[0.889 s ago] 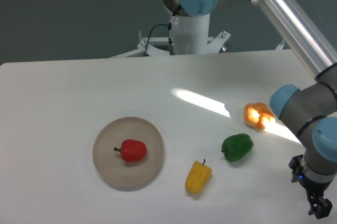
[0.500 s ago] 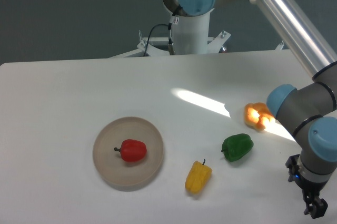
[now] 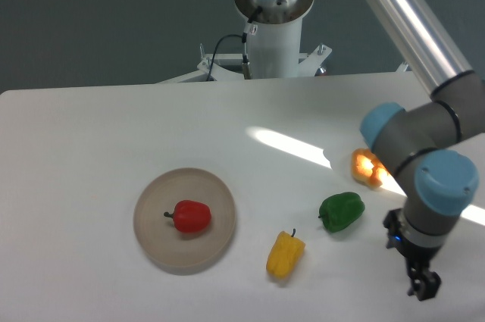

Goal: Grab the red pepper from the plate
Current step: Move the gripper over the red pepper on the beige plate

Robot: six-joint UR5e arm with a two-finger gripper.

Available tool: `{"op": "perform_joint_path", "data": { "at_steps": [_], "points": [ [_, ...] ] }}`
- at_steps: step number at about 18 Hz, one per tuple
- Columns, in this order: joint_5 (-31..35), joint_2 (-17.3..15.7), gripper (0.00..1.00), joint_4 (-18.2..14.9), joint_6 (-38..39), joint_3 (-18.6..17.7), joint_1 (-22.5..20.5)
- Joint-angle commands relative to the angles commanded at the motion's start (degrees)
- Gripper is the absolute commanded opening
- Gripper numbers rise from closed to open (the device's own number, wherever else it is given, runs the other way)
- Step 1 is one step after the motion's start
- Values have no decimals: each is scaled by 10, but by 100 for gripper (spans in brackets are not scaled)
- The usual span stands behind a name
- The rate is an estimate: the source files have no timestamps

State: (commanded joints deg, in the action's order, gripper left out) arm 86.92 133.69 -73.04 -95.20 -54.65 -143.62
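Observation:
The red pepper [image 3: 192, 217] lies near the middle of the beige plate [image 3: 155, 240] on the left half of the table, its dark stem pointing left. My gripper [image 3: 423, 286] hangs low over the table at the front right, far to the right of the plate and right of the green pepper. Its short dark fingers point down, look open and hold nothing.
A yellow pepper [image 3: 285, 254] lies right of the plate, and a green pepper [image 3: 341, 211] lies further right. An orange pepper [image 3: 367, 167] sits in a bright patch of light, partly behind my arm's wrist [image 3: 436, 193]. The arm's base [image 3: 273, 45] stands at the back.
My gripper and wrist have moved left along the front of the table, towards the green pepper. The peppers and the plate have not moved.

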Motion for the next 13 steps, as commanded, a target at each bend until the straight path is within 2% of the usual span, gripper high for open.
{"op": "perform_joint_path", "data": {
  "at_steps": [4,6,10,13],
  "points": [
    [-9,-58,100,1,44,-78,34],
    [-17,-92,100,3,95,-124,66],
    [-17,-126,100,17,168,-189,112],
    [-18,-136,100,55,196,-232,144]
  ]
}}
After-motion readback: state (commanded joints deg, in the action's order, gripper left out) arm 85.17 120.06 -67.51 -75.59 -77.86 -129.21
